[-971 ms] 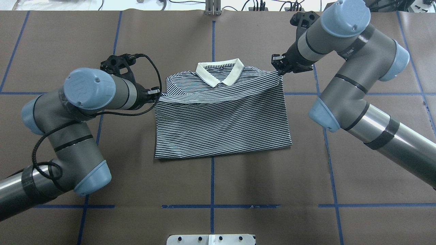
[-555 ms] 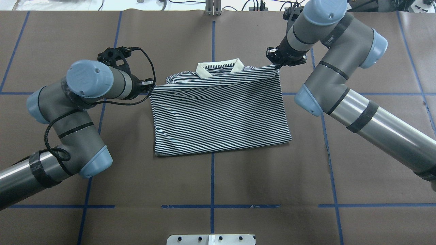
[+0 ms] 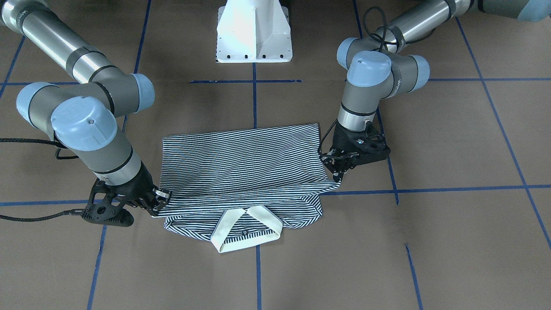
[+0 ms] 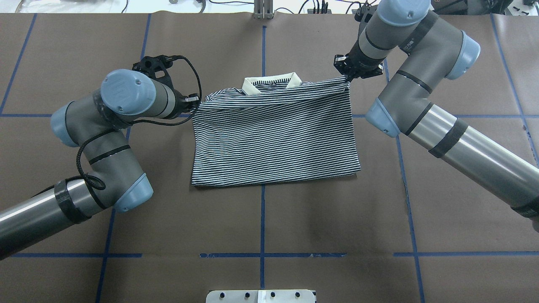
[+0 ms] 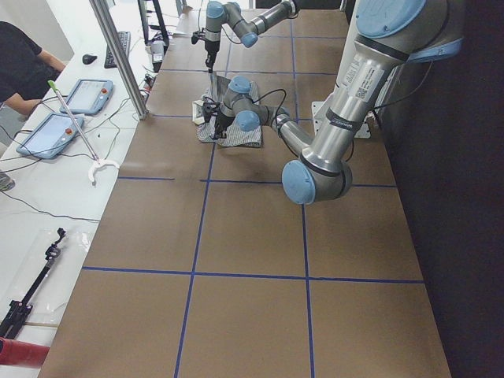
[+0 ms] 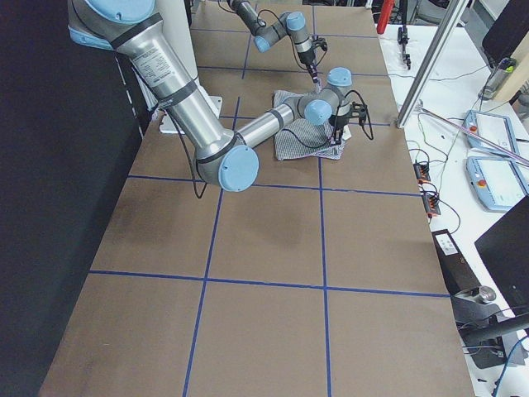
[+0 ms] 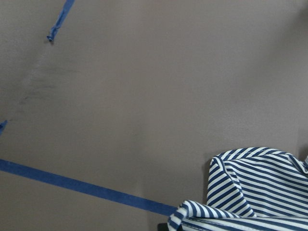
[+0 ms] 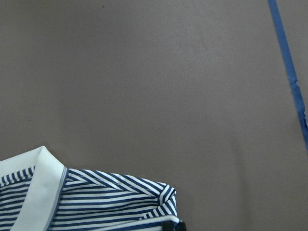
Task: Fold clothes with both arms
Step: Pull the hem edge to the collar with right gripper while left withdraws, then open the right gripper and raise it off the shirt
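The polo shirt [image 4: 273, 143] is laid mid-table, its lower half folded up over the chest. The folded edge is stretched just short of the cream collar [image 4: 271, 82]. One corner of that edge is pinched by the left gripper [image 4: 193, 101], the other by the right gripper [image 4: 347, 76]. The fingertips are small in these views, so the clamp on the cloth is judged probable only.

The table [image 4: 337, 219] is covered in brown paper and gridded with blue tape lines [image 4: 262, 219]. A white pedestal [image 3: 254, 34] is seen at the robot's side, and tablets [image 5: 85, 94] on a side bench.

The left arm [image 4: 105, 139] is sharply bent at the elbow. The right arm [image 4: 442, 134] is sharply bent too. Both wrists are tipped down.
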`<state>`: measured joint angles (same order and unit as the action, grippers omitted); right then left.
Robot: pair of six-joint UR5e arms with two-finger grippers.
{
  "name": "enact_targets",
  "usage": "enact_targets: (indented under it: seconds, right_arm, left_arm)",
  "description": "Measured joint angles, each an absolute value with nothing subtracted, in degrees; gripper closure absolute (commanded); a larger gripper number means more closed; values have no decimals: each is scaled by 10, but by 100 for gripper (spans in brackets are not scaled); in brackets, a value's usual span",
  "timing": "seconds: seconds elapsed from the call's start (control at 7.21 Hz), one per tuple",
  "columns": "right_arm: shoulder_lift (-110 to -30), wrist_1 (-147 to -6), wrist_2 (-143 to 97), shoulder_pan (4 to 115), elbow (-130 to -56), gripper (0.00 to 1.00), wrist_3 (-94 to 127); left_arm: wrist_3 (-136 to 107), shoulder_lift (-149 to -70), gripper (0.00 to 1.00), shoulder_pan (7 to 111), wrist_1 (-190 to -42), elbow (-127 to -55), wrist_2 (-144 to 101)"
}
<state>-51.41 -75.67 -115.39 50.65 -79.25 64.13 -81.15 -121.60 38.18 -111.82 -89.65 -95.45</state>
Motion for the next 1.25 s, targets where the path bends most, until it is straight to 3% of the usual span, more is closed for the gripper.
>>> enact_targets:
  seconds: [0.14,0.28,0.42,0.55,0.69,1.25]
  right_arm:
    - [-514,-757,-1154,508,-792,100,637]
    - [-514,-757,-1155,509,-792,100,634]
    - [-512,-757,-1155,508,-793,100,633]
    - [-511,-756,-1155,507,-794,68,632]
    - [-512,-744,-1156,507,-794,1,633]
    - [-530,-691,-1165,507,-788,0,631]
  left_arm:
    - [-812,-1220,100,382,-1117,-893,-954]
    - [-812,-1220,60,381,-1116,-889,-954]
    - [-812,-1221,27,381,-1117,-885,-954]
    - [-812,-1221,0,381,-1120,-883,-954]
    - [-812,-1223,0,380,-1121,-882,-954]
    - [-809,-1229,0,381,-1119,-903,-962]
